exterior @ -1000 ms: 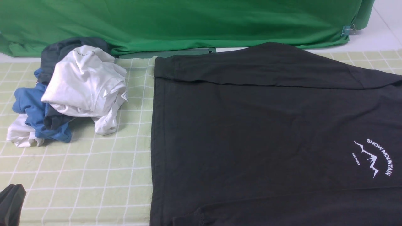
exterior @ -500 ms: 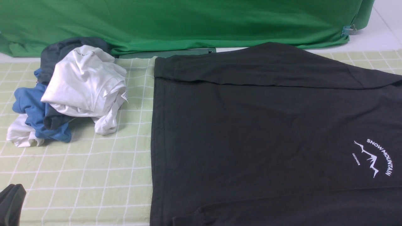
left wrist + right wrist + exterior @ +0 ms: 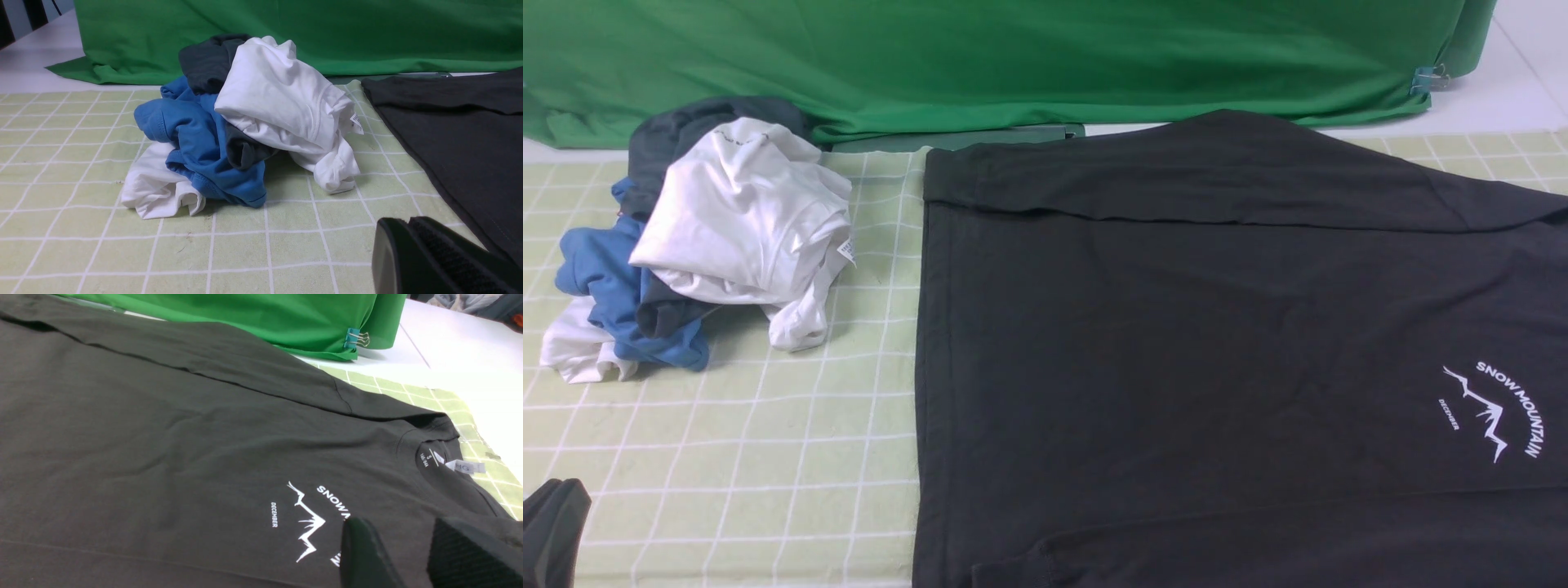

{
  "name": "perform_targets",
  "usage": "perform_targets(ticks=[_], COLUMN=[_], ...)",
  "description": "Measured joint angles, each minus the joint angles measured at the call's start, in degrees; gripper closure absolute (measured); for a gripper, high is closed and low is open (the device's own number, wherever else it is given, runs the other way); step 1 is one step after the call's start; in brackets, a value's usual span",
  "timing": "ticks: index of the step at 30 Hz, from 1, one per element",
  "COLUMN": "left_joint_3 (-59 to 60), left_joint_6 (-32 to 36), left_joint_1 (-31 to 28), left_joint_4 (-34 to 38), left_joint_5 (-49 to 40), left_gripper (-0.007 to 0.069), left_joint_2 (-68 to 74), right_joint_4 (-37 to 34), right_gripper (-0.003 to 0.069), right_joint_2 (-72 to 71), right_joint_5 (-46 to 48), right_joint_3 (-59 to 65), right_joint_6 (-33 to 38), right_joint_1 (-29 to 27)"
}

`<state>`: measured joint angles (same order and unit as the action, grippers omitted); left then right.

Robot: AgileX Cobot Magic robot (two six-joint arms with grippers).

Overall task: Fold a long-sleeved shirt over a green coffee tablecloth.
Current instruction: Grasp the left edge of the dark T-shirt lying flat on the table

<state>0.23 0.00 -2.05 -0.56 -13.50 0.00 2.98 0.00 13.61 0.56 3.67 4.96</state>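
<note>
Lower spread, empty right pincer [image 3: 398, 533] onto large black cotton long-sleeved shirt [image 3: 1217, 343] flat beneath it on pale-green gridded tablecloth [image 3: 768, 457], open pressed-together left pincer [image 3: 406, 224] beside hem, pinch edges firmly, fold slowly without wrinkles.

We see only the tips of the robot's two grippers. The left gripper [image 3: 408, 223] is matte black, with one smooth, rounded finger and one faced with a finely ribbed pad [image 3: 453, 257]. The right gripper [image 3: 400, 528] matches it: a smooth, curved black finger beside a blockier one whose inner face carries a fine cross-hatched texture. In the front view, what is probably the left gripper [image 3: 551, 527] shows as a plain dark wedge, too dim for detail.
</note>
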Motion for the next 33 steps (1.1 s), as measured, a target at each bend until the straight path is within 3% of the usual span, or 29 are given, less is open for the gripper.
perform_targets(ticks=[17,19,22,25,26,28,30,33], left_joint_3=[0.0,0.0,0.0,0.0,0.0,0.0,0.0,0.0], left_joint_6=[0.3,0.3,-1.6,-8.0,-12.3,-18.5,-21.5,-22.6], left_joint_1=[0.0,0.0,0.0,0.0,0.0,0.0,0.0,0.0], left_joint_4=[0.0,-0.1,2.4,12.0,18.6,28.2,33.3,34.9], left_joint_5=[0.0,0.9,4.1,5.8,5.9,5.4,4.9,5.1], left_gripper=[0.0607,0.0607,0.0607,0.0607,0.0607,0.0607,0.0607,0.0607], left_joint_2=[0.0,0.0,0.0,0.0,0.0,0.0,0.0,0.0], right_joint_4=[-0.1,-2.5,-12.5,-16.7,-17.8,-18.4,-18.7,-18.8], right_gripper=[0.0414,0.0414,0.0414,0.0414,0.0414,0.0414,0.0414,0.0414], right_joint_2=[0.0,0.0,0.0,0.0,0.0,0.0,0.0,0.0], right_joint_5=[-1.4,-2.8,-3.5,-3.7,-3.7,-3.7,-3.8,-4.4], right_joint_3=[0.0,0.0,0.0,0.0,0.0,0.0,0.0,0.1], right_joint_6=[1.1,-2.5,-18.2,-31.3,-35.3,-38.5,-40.2,-41.0], right_joint_1=[0.0,0.0,0.0,0.0,0.0,0.0,0.0,0.0])
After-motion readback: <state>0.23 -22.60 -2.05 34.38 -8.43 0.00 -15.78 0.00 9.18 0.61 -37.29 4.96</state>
